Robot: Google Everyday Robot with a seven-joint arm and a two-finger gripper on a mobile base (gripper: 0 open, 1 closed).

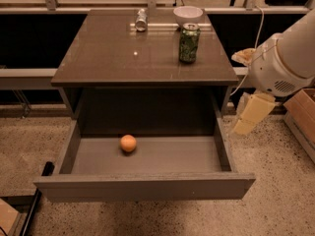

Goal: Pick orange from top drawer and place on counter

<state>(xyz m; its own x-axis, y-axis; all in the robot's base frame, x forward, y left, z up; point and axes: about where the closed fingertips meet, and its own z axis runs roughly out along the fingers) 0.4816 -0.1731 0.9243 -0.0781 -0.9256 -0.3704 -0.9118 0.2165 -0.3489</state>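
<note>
The orange (128,143) lies on the grey floor of the open top drawer (147,187), left of centre near the back. The counter (123,53) is the glossy dark tabletop above it. My gripper (252,114) hangs at the right of the cabinet, outside the drawer's right wall and above counter height, well to the right of the orange. It holds nothing that I can see. The white arm (288,58) reaches in from the right edge.
A green can (189,43) stands on the counter's right side. A white bowl (188,14) and a silver can lying on its side (141,19) are at the back edge. A cardboard box (302,113) sits on the floor at right.
</note>
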